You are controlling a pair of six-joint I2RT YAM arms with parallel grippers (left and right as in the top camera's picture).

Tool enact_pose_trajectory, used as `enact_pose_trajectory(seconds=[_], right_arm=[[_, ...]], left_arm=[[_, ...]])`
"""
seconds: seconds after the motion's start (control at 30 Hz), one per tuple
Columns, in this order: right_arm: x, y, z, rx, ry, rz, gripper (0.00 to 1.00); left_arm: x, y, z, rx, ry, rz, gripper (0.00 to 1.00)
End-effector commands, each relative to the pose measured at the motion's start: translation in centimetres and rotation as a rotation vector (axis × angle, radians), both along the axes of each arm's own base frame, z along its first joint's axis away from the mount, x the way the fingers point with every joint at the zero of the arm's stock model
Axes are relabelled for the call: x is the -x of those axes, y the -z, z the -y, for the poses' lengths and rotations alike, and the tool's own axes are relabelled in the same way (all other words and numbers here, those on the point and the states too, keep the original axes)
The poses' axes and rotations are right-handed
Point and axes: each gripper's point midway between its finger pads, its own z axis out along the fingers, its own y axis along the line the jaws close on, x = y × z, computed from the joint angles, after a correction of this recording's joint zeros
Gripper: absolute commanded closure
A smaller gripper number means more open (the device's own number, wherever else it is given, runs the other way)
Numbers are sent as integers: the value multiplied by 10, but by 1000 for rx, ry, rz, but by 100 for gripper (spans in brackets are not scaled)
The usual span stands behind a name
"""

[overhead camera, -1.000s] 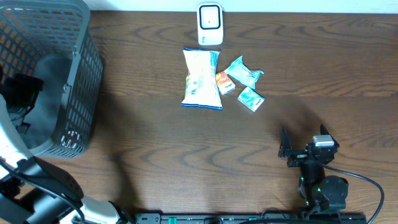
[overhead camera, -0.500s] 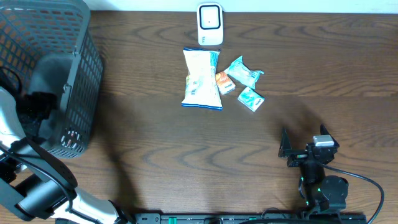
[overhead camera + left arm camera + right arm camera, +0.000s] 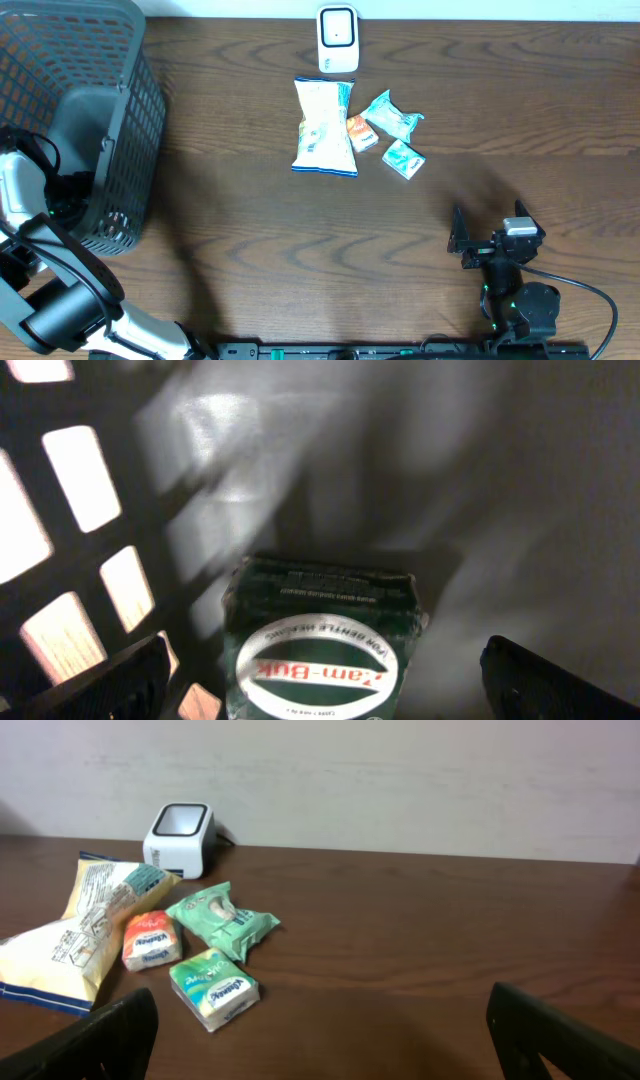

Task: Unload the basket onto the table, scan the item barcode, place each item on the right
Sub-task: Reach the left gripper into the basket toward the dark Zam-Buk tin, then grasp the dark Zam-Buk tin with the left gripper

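Since a second ago the left arm [image 3: 14,195] has slid toward the near wall of the basket [image 3: 130,120]. The right arm [image 3: 515,290] has not stirred.

The left jaws stand wide apart inside the basket and grip nothing. Their tips show at the two lower corners of the left wrist view. The right jaws are spread just as wide and are empty, well above the bench [image 3: 300,250].

The basket's lattice wall runs close on the left of the left jaws, with the grey floor and far wall ahead. Ahead of the right jaws and to their right, bare bench lies open as far as the back wall.

A dark green box [image 3: 322,635] lies on the basket floor between the left jaws and just ahead of them; whether a tip touches it cannot be told. The other items lie ahead and to the left of the right jaws, well apart from them:
- a pale snack bag [image 3: 323,127], the farthest left
- two green packets [image 3: 392,115] [image 3: 403,158]
- a small orange packet [image 3: 362,132], just beside the bag

The white scanner [image 3: 338,38] stands farthest off, behind the bag.
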Motion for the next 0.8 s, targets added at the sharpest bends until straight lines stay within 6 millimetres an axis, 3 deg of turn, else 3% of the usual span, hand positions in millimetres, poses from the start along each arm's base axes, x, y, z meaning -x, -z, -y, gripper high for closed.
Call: enact_pose_trajectory(seconds=[0.0, 0.27, 0.57, 0.67, 0.77], right_arm=[[0, 1, 1, 0, 5, -2, 1], [0, 1, 1, 0, 5, -2, 1], [0, 1, 1, 0, 5, -2, 1], [0, 1, 1, 0, 5, -2, 1], [0, 1, 1, 0, 5, -2, 1]], left_arm=[[-1, 10, 11, 65, 93, 26, 2], [-2, 16, 15, 97, 137, 28, 2], [6, 43, 23, 160, 135, -35, 1], [7, 46, 26, 182, 133, -44, 9], [6, 45, 32, 215, 129, -33, 10]])
